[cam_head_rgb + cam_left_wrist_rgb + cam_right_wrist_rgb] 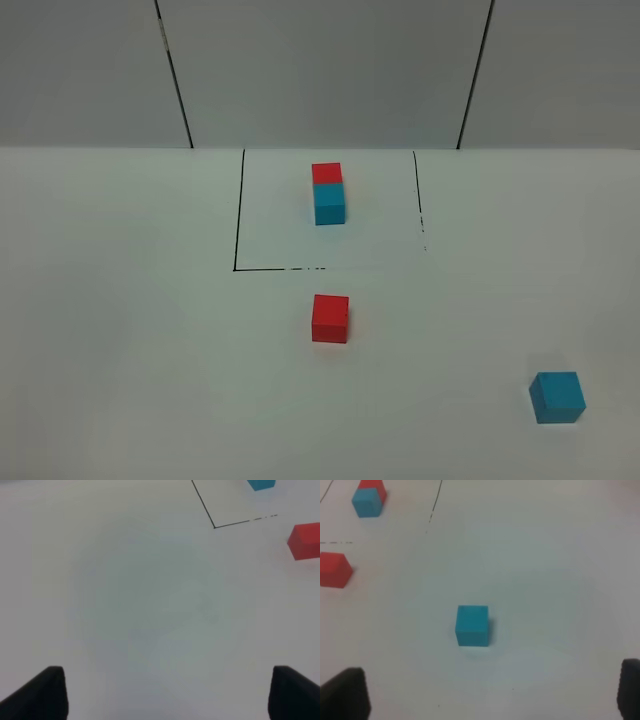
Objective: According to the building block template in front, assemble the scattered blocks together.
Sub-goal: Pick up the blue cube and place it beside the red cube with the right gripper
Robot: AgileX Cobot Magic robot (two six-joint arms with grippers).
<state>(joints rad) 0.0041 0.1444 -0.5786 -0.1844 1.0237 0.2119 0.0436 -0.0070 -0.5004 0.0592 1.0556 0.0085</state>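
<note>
The building block template (328, 193), a red cube joined to a teal one, stands inside the black outline at the back. Of the scattered blocks, the red cube (330, 318) sits mid-table just in front of the outline. The teal cube (557, 397) lies alone at the front right. Neither arm shows in the high view. My left gripper (165, 695) is open over bare table, with the red cube (305, 541) off to one side ahead. My right gripper (487, 695) is open, and the teal cube (472, 625) lies a short way ahead of its fingertips (345, 695), untouched.
A black-lined rectangle (238, 210) is drawn on the white table (120, 330) around the template. Grey wall panels with dark seams (175, 75) close off the back. The right wrist view also catches the red cube (334, 570) and the template (368, 497).
</note>
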